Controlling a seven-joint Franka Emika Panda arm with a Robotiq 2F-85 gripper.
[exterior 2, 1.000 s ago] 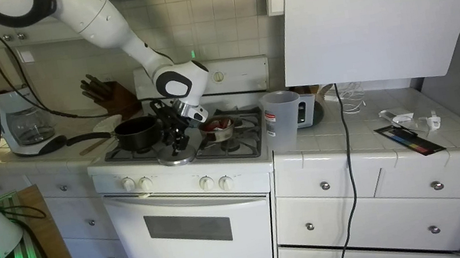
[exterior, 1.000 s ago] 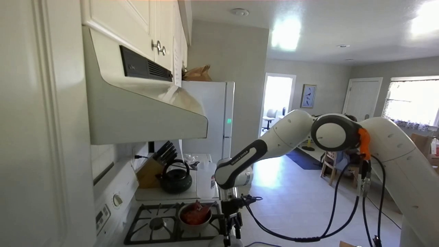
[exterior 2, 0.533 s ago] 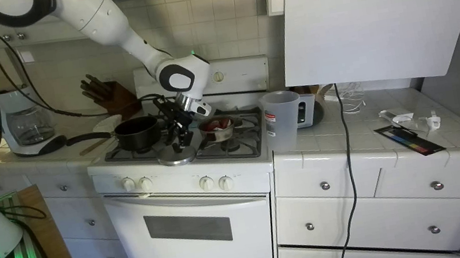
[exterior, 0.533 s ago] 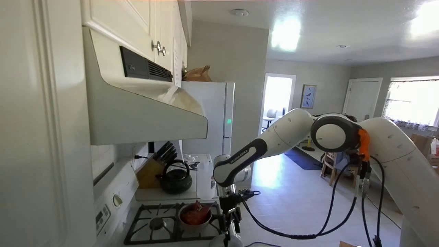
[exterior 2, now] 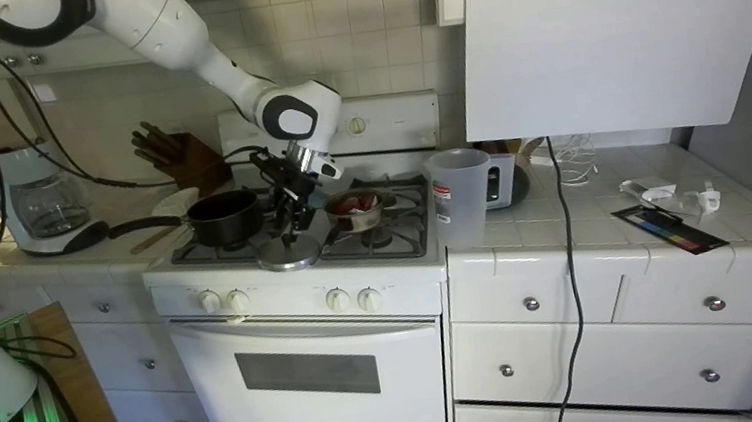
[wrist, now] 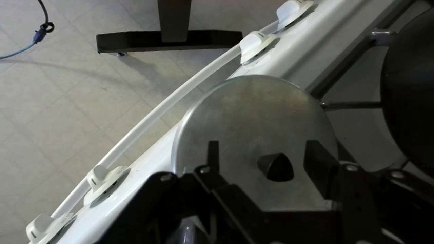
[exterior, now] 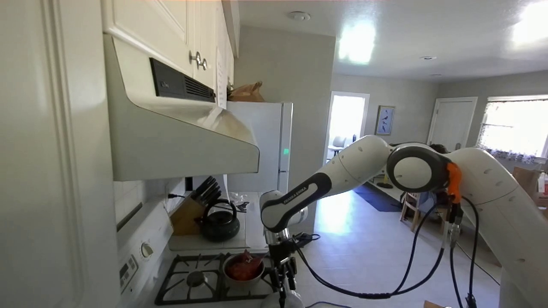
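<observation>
My gripper point(wrist: 261, 150) is open and points down over a round grey metal lid point(wrist: 257, 112). The lid's black knob point(wrist: 279, 167) stands between the two fingers, nearer the right one in the wrist view, and neither finger appears to touch it. In an exterior view the gripper point(exterior 2: 295, 225) is just above the lid point(exterior 2: 289, 257), which lies at the stove's front edge between two pots. In an exterior view the gripper point(exterior: 286, 291) partly hides the lid, which is cut off by the bottom edge. The gripper holds nothing.
A small pot point(exterior 2: 357, 223) with red contents stands beside the gripper on the stove. A black saucepan point(exterior 2: 227, 223) stands on the other side. A clear pitcher point(exterior 2: 461, 197) and a dark kettle point(exterior: 220, 224) are on the counter. The range hood point(exterior: 184, 145) overhangs the stove.
The wrist has shifted slightly left in an exterior view, and the hand has tilted a little over the lid. The fingers remain open. The lid and pots have not moved.
</observation>
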